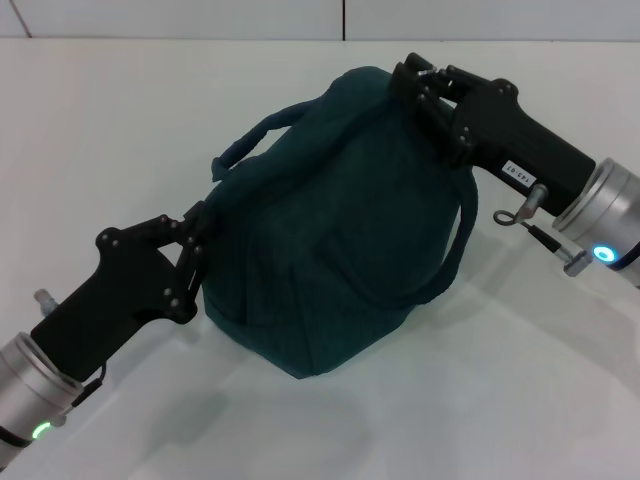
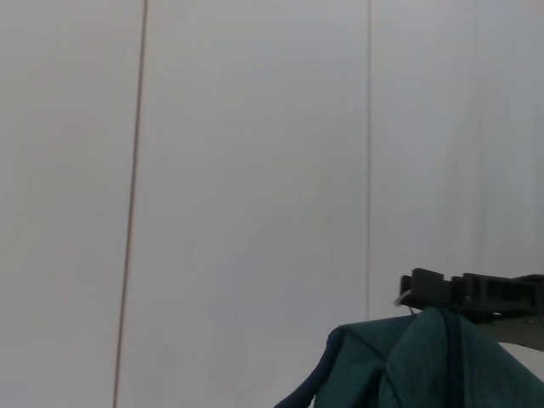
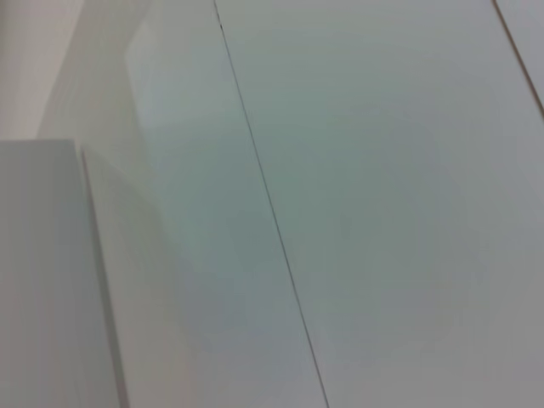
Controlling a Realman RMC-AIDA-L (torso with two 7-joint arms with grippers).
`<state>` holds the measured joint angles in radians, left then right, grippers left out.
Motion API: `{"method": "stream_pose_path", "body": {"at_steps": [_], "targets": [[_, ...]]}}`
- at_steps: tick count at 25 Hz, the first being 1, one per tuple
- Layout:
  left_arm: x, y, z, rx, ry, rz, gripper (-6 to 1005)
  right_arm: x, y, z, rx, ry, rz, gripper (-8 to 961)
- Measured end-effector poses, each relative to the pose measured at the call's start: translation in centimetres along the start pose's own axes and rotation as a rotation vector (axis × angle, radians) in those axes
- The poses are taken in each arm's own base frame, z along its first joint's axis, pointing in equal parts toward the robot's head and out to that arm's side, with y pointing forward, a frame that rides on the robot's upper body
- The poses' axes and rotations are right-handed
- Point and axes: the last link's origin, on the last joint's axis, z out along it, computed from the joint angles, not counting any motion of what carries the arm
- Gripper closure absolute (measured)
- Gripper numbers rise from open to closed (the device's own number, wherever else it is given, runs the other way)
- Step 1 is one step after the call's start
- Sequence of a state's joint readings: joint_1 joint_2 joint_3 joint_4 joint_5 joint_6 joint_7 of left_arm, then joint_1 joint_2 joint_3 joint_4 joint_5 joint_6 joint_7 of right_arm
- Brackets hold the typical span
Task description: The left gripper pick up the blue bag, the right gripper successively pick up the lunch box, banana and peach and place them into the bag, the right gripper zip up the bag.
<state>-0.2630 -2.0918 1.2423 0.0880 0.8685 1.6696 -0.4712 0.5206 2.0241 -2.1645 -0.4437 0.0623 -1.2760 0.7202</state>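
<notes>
Left gripper point(image 1: 196, 232) at blue bag point(image 1: 330, 230) (right gripper point(image 1: 428, 92) atop)

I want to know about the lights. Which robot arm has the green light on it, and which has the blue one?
The left arm's silver cuff glows green, low at the near side. The right arm's cuff glows blue. Both hands, left hand and right hand, touch the blue bag.

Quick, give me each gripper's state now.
Left gripper: closed on the blue bag at its side.
Right gripper: at the bag's top; nearly closed.
</notes>
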Motion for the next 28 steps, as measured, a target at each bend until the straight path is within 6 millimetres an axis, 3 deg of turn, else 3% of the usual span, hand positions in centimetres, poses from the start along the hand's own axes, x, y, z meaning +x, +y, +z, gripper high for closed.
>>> {"method": "stream_pose_path", "body": {"at_steps": [6, 11, 16, 28], "targets": [[0.1, -0.1, -0.1, 0.01, 0.011, -0.006, 949, -0.4, 0.4, -0.2, -0.034, -0.024, -0.007, 807], [0.3, -0.3, -0.3, 0.007, 0.014, 0.0, 950, -0.3, 0.1, -0.7, -0.018, -0.027, -0.007, 794], [0.7, -0.7, -0.6, 0.005, 0.018, 0.004, 953, -0.3, -0.7, -1.5, 0.021, -0.02, -0.011, 663], [0.7, -0.9, -1.4, 0.041, 0.025, 0.008, 955, -0.6, -2.7, -3.0, 0.13, -0.039, -0.012, 643]]}}
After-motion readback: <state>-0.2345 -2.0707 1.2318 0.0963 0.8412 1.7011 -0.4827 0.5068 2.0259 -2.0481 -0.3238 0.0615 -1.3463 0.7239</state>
